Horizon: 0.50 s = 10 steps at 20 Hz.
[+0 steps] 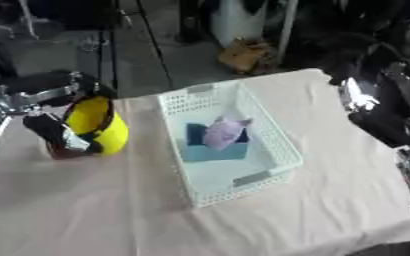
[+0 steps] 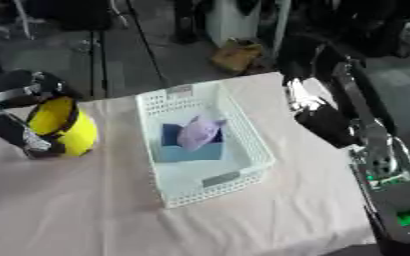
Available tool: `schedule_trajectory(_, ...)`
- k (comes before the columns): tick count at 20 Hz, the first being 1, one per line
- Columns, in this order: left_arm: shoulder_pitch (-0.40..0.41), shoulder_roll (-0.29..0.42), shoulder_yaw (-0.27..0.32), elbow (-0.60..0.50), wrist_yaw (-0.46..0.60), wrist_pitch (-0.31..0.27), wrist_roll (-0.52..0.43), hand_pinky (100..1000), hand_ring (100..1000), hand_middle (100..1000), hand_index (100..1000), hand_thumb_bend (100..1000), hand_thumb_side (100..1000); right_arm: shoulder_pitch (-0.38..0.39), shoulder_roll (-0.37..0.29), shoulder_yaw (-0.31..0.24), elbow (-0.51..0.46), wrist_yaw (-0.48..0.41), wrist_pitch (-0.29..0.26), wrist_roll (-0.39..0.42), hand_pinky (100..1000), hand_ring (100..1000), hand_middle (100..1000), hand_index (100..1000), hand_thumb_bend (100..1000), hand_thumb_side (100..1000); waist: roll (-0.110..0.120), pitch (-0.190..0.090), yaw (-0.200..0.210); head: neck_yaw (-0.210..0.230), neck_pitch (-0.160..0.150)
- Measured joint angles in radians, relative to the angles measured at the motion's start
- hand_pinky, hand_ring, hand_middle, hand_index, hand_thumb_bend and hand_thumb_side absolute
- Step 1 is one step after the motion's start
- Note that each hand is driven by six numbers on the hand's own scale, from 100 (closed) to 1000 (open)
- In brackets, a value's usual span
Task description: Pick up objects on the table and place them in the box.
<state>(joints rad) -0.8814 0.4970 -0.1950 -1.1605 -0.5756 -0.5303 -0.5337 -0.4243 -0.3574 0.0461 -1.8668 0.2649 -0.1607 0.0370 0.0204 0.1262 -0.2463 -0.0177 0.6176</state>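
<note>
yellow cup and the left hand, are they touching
Touching. The left eye view shows the left hand with its dark fingers curled round the yellow cup, no gap between them, above the table.

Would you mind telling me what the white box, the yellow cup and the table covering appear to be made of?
The white box looks like moulded plastic, matt, with perforated lattice walls. The yellow cup, held by the left hand, seems smooth plastic with a slight sheen, though that is uncertain. The table covering looks like pale cloth, going by its soft creases and draped front edge.
</note>
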Motion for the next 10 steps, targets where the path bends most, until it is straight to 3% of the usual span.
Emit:
schedule_trajectory(4,-0.035,-0.063,0.015,0.070,-0.033,-0.040,0.083,100,492,512,724,539,190,-0.032,0.000,0.014,-0.001,-0.007,-0.005,0.015,577,653,788,897,100,528,0.003,0.016,-0.040,0.022,-0.018)
schedule_trajectory(10,-0.060,-0.123,0.038,0.124,-0.018,-0.079,0.227,100,519,518,723,556,179,-0.061,0.010,0.030,-0.012,-0.012,-0.010,0.030,578,654,788,896,100,522,0.003,0.025,-0.059,0.032,-0.032)
